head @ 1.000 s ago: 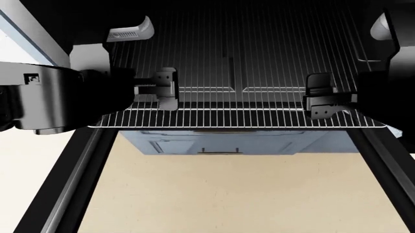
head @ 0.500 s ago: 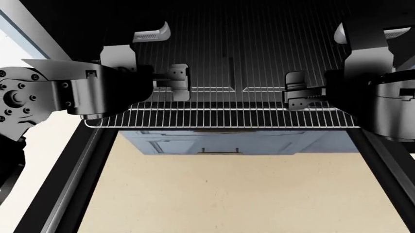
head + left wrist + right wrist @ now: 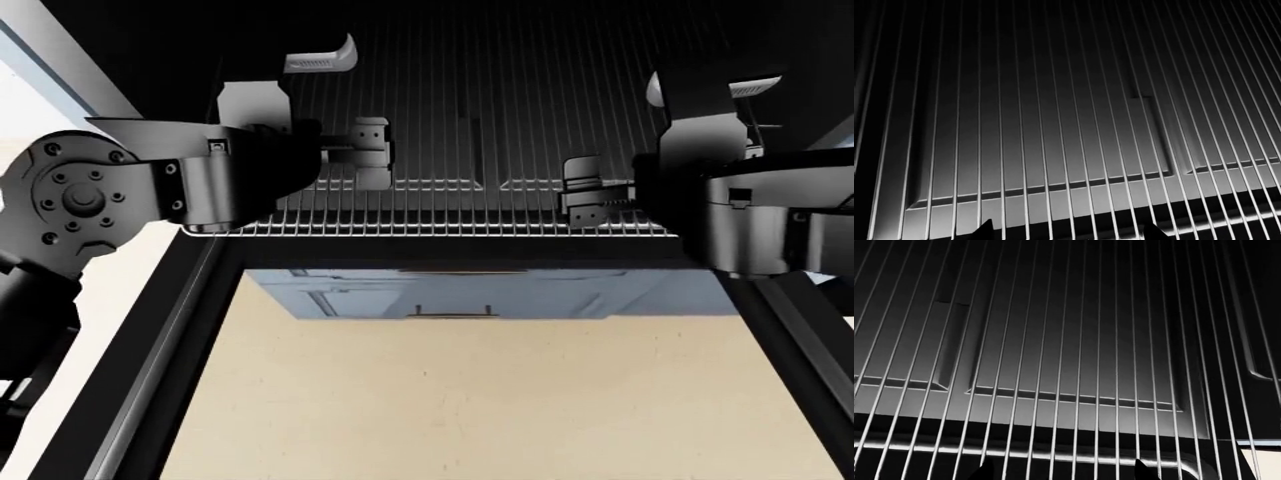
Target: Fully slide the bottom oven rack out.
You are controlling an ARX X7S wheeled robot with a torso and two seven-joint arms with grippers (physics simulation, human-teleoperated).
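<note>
The bottom oven rack [image 3: 467,215], a silver wire grid, is inside the black oven [image 3: 534,60], its front bar lying across the view above the open door. My left gripper [image 3: 370,155] is over the rack's left part and my right gripper [image 3: 583,205] is near its front bar on the right. In the left wrist view the rack's rods [image 3: 1021,150] fill the picture, and the left gripper [image 3: 1067,235] shows only two tips set wide apart. In the right wrist view the front bar [image 3: 1054,455] runs just beyond the right gripper [image 3: 1061,472], whose tips are also wide apart. Neither holds anything.
The open oven door's black frame [image 3: 174,340] runs down both sides, with beige floor [image 3: 454,400] seen through its glass. A blue-grey drawer front with a bar handle [image 3: 454,295] lies under the rack's front edge. A pale wall [image 3: 27,90] is at the far left.
The rack's front edge has moved back toward the oven interior and looks narrower. Both arms have moved inward and deeper over the rack, the grippers closer together.
</note>
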